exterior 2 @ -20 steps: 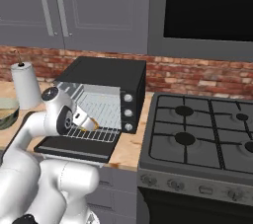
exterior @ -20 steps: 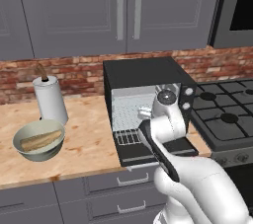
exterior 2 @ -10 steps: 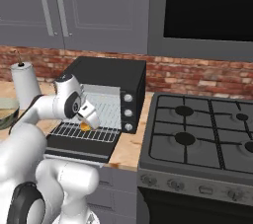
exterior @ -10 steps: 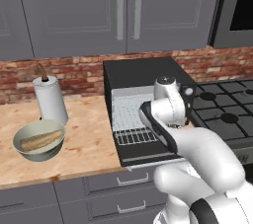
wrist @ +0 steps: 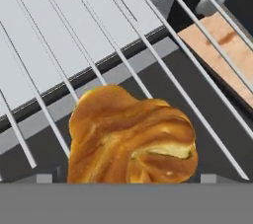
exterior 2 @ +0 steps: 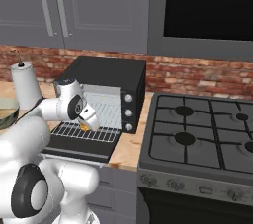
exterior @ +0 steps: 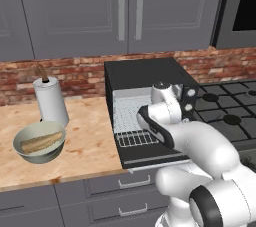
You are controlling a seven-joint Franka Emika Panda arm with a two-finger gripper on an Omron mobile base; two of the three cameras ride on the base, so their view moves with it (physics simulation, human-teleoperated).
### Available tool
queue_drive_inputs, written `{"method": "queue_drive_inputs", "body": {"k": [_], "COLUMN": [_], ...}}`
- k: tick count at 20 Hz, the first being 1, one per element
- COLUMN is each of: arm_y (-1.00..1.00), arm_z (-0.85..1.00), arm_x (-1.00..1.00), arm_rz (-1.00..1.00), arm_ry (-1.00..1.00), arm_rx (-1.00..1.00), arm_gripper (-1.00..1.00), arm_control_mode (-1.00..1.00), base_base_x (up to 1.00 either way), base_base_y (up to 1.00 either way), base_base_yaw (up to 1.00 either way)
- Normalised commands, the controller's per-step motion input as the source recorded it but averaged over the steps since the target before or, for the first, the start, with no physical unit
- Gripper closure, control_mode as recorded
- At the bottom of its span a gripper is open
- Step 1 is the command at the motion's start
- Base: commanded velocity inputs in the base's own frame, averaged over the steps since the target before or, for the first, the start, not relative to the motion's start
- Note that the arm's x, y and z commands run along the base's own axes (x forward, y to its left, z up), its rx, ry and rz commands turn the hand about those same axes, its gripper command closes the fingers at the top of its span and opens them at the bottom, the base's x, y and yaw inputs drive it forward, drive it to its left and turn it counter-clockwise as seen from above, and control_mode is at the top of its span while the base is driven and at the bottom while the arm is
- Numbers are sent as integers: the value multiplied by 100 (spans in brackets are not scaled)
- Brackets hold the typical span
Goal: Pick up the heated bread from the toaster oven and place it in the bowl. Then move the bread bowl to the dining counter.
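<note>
Your tool (exterior 2: 94,123) is down at the mouth of the toaster oven (exterior 2: 106,87), low over the wire rack (exterior 2: 89,130) that sits above the dropped door (exterior 2: 81,146). Its fingers stand spread wide and grip nothing. The heated bread (wrist: 131,136) lies on the rack directly ahead of the tool; in the hand view you see it big and close, a golden twisted lump resting across the wires at the front of the rack. From the right base view a bit of orange (exterior 2: 84,127) peeks out just under the tool's tip, so the bread is right beside it, though you cannot tell whether they touch. The bowl (exterior: 39,142) stands on the wooden surface (exterior: 90,136) well to the left of the oven, near the paper towel roll (exterior: 50,102), with a long pale loaf (exterior: 42,142) lying in it.
</note>
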Motion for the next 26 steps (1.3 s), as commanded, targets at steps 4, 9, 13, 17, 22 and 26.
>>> {"method": "queue_drive_inputs", "body": {"k": [4,9,13,17,22,26], "arm_y": [9,0,0,8,41,97], "arm_z": [-39,-40,-3,3,48,65], "arm_x": [13,12,2,-11,-99,-93], "arm_rz": [-2,-1,0,1,29,45], "arm_ry": [0,-2,0,-1,-5,-4], "arm_rx": [1,0,0,1,7,0], "arm_gripper": [-100,100,100,100,100,100], "arm_control_mode": [-100,-100,-100,-100,-100,-100], "base_base_x": [0,0,0,0,0,0], "base_base_y": [0,0,0,0,0,0], "base_base_yaw": [0,0,0,0,0,0]}}
